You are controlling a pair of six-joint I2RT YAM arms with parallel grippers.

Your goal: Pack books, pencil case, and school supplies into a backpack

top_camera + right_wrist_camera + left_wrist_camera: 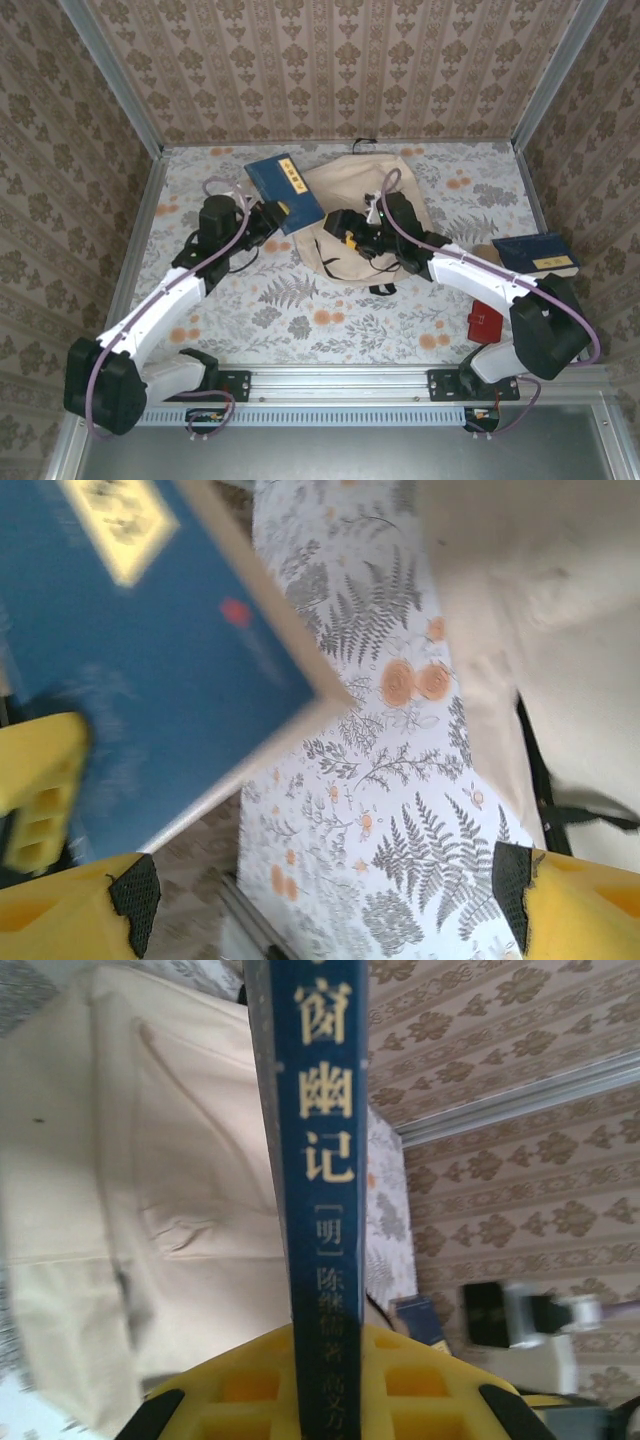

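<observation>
A navy-blue book (285, 190) is held up on edge at the left flank of the beige backpack (372, 200), and my left gripper (268, 215) is shut on its near end. In the left wrist view the book's spine (320, 1160) with pale lettering rises from between the yellow fingers (430, 1380), with the backpack (150, 1210) behind it. My right gripper (338, 228) hangs open over the backpack's left side with nothing between its fingers (590, 910). Its own view takes in the book's cover (130, 660) and the backpack (540, 630). A second navy book (537, 255) lies at the right.
A small flat red square thing (485, 322) lies near the right arm's base. The floral tablecloth (300, 310) covers the table, and metal-framed patterned walls (330, 60) close in the back and both sides. A black strap (545, 800) trails from the backpack's near side.
</observation>
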